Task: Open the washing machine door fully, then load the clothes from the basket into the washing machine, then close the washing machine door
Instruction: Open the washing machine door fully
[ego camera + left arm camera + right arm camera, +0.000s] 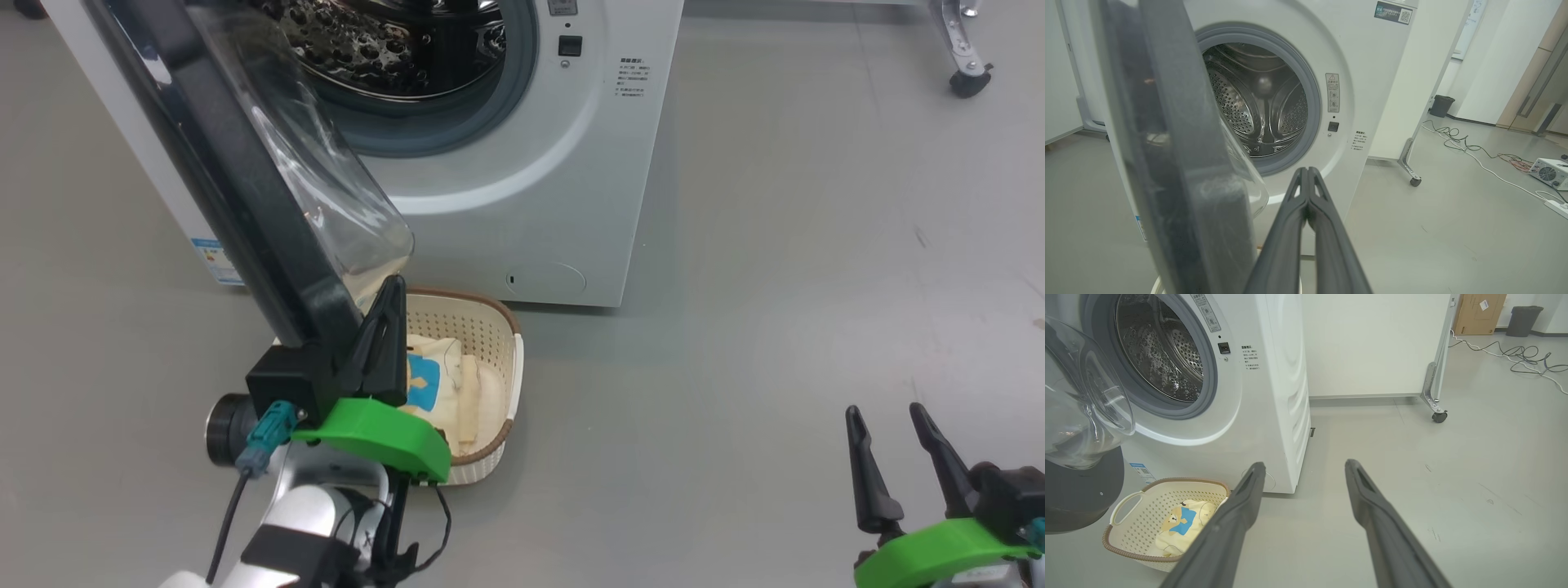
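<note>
The washing machine door is swung out from the washing machine, its black rim edge-on above the basket where the clothes are held. The left gripper is pressed together, empty, just beside the rim's lower edge. The right gripper is spread apart over bare floor.

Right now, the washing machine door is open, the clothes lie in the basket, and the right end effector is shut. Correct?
No: the right end effector is open, its fingers apart, as the right wrist view shows. The rest is right.

Head looks down; both wrists face the washing machine.
</note>
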### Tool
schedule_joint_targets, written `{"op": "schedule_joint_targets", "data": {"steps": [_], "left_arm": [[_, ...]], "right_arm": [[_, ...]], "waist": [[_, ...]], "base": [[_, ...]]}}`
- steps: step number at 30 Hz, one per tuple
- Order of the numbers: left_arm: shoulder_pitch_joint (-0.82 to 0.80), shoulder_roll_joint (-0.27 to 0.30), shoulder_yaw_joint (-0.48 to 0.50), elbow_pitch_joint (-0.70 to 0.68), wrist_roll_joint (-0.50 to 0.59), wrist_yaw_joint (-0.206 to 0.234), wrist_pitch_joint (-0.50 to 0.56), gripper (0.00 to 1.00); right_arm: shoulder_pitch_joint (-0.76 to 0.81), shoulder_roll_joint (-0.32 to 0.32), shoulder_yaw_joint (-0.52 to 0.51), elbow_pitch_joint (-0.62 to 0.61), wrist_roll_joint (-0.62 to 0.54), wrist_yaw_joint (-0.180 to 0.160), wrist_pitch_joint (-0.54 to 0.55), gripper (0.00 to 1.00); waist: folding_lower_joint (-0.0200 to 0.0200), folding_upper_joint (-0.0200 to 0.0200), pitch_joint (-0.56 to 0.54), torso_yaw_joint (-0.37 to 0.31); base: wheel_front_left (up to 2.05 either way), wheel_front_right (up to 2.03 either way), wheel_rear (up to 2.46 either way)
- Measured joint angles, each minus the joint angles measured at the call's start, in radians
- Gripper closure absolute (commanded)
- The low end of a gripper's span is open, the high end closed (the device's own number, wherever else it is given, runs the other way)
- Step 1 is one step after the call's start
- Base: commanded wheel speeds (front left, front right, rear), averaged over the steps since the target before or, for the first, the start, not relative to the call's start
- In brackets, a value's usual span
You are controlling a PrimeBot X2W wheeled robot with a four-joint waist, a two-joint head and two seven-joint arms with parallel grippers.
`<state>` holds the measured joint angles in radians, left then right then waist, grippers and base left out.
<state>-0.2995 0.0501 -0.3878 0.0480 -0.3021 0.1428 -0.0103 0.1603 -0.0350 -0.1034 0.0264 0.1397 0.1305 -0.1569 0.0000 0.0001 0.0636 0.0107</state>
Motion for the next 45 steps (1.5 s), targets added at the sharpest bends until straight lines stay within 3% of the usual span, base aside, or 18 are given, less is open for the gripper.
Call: {"op": "schedule_joint_targets", "data": {"steps": [33,45], "left_arm": [[0.088,0.04,0.053,0.05,-0.035,0.043,-0.035,1.0],[0.102,0.056,0.031,0.045,-0.031,0.053,-0.042,1.0]], "right_arm": [[-0.003,0.0,-0.011,0.013,0.001,0.0,0.0,0.0],[0.0,0.0,-0.019,0.017,0.001,0.0,0.001,0.0]], "waist": [[0.0,0.0,-0.026,0.009],[0.0,0.0,-0.033,0.077]], "base": [[0.0,0.0,0.0],[0.0,0.0,0.0]]}}
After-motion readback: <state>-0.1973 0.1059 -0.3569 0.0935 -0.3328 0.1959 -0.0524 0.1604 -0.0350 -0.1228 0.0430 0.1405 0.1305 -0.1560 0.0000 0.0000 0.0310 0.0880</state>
